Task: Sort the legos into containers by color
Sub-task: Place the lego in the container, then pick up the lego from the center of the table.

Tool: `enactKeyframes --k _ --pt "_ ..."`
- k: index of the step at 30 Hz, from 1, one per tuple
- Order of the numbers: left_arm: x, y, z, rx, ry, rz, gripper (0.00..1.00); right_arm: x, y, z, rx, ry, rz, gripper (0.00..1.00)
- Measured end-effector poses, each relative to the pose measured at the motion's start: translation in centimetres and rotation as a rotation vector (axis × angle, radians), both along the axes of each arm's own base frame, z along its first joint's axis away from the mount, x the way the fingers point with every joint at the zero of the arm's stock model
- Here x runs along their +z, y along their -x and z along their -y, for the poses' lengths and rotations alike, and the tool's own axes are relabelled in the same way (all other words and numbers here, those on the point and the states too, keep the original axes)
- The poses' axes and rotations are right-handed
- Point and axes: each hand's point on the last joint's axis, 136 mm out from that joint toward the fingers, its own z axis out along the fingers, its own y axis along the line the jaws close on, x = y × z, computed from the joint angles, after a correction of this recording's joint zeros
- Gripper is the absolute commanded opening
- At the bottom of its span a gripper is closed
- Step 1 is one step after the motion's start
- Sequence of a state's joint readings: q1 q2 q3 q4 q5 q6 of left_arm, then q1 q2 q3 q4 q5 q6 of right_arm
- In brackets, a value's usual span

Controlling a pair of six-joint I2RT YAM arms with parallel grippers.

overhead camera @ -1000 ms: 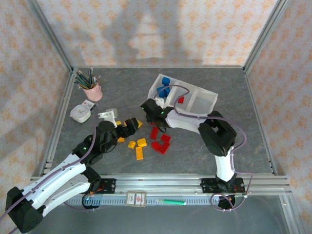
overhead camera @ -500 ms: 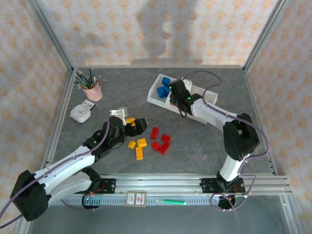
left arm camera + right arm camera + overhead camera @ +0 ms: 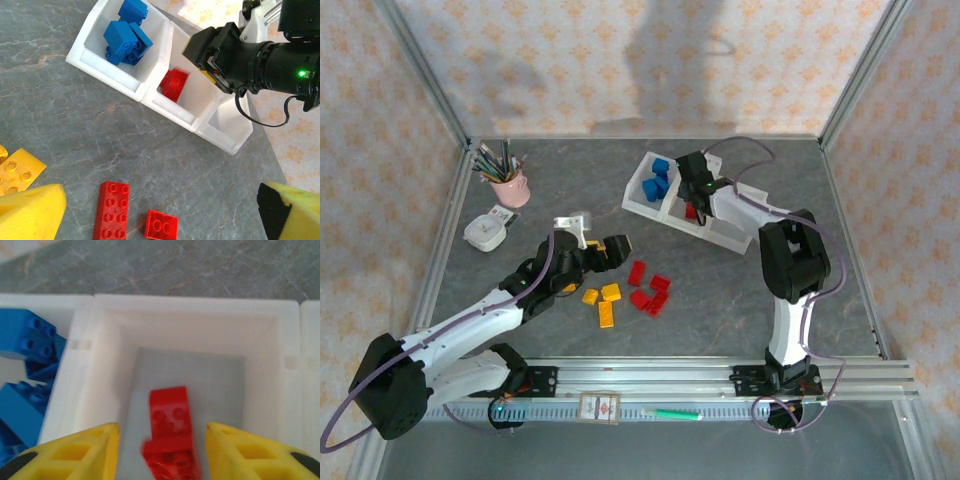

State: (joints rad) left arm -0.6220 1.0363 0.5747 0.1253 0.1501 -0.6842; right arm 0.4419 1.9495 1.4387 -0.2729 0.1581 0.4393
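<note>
Far back on the grey counter (image 3: 560,190), seen from above, lies the white tray (image 3: 636,206), three compartments in a row. Blue bricks (image 3: 656,181) lie in its left compartment. A red brick (image 3: 691,211) sits in the middle one, with the right hand (image 3: 697,203) just over it. Nearer, loose red bricks (image 3: 648,290) and yellow bricks (image 3: 603,302) lie on the stone-look surface, with the left hand (image 3: 613,247) hovering beside them. A pink cup (image 3: 509,186) of pencils and a white dish (image 3: 485,234) stand at the left. Patterned walls (image 3: 620,70) and a metal frame (image 3: 424,70) enclose it all.

From the left wrist, the left hand's yellow fingers stand wide apart and grip nothing, with two red bricks lying on the counter below. The blue bricks and the red brick show in adjoining compartments, and the right arm's black body hangs over the tray.

From the right wrist, the right hand's fingers stand part-way apart over the middle compartment. The red brick lies on its floor. A blurred red shape sits just below it between the fingers, with a small gap on either side. Blue bricks show at left.
</note>
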Motion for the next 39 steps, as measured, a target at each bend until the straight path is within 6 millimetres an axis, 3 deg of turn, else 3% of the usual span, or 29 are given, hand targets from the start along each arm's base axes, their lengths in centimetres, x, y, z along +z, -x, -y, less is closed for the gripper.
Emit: enactKeyframes --k 4,8,11,17,22,29,34,39 --pt "0.0 0.0 0.0 0.000 0.000 0.001 0.99 0.8 -0.4 -0.4 0.008 -0.021 0.021 0.51" --pt "0.1 0.0 0.0 0.000 0.001 0.002 0.99 1.0 0.6 -0.8 0.033 -0.045 0.015 0.52" --pt "0.4 0.1 -0.1 0.001 0.006 0.010 0.99 1.9 2.4 -1.4 0.066 -0.063 0.022 0.54" --pt "2.0 0.5 -0.7 0.015 0.027 0.050 0.99 3.2 7.2 -5.6 0.197 -0.086 0.031 0.61" --pt "2.3 1.2 -2.0 0.050 0.022 0.067 0.99 1.1 11.9 -9.5 0.311 -0.062 -0.033 0.67" --pt "1.5 2.4 -4.0 0.100 -0.005 0.065 0.99 -2.0 17.9 -12.9 0.403 -0.037 -0.125 0.72" --pt "1.0 2.9 -4.9 0.125 -0.022 0.060 0.99 -3.1 19.8 -14.6 0.423 -0.042 -0.150 0.73" --pt "0.8 3.1 -5.3 0.137 -0.024 0.060 0.99 -6.5 20.7 -15.1 0.429 0.008 -0.214 0.73"
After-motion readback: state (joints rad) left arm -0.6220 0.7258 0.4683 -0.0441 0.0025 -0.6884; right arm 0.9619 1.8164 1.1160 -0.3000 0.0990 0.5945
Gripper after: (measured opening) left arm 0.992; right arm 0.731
